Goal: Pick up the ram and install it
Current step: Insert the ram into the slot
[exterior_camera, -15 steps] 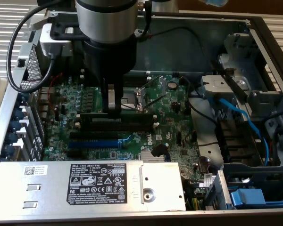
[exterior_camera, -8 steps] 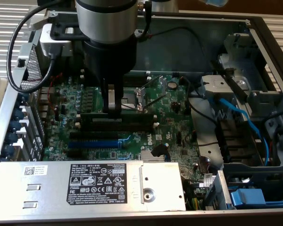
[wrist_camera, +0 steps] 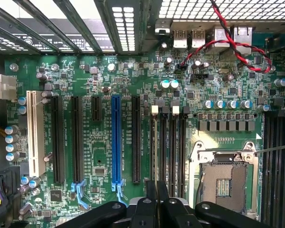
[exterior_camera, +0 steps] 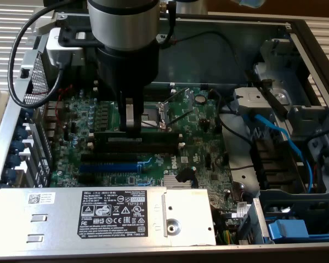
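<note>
Arm is down inside the open PC case (exterior_camera: 310, 49), over the motherboard (exterior_camera: 208, 164). The fingers (exterior_camera: 130, 112) are pressed nearly together, pinching the ram (exterior_camera: 153, 138) by its top edge, roughly mid-length, a bit toward the end on the exterior view's left. gripper (exterior_camera: 132, 129) tip sits right on that edge. The ram stands on its long edge, level, parallel to the black memory slots (exterior_camera: 126, 150). It sits on the side of that bank away from the CPU socket. Can't tell whether it's fully seated or just resting in the slot mouth; the end clips are too small to read. The blue expansion slot (exterior_camera: 107, 167) is a few rows further from the socket, well apart from the fingers. In the wrist view both finger pads (wrist_camera: 151, 194) are close together with only a thin gap, lined up with the first slot of the white-clipped bank (wrist_camera: 175, 142). The stick is edge-on there and hard to separate from the slot under it. The socket (wrist_camera: 223, 183) is on one side of the fingers, the blue slot (wrist_camera: 116, 137) on the other. The power supply (exterior_camera: 98, 211) with its black label is at the near edge of the exterior view, and a blue cable (exterior_camera: 274, 131) is off to its right.
</note>
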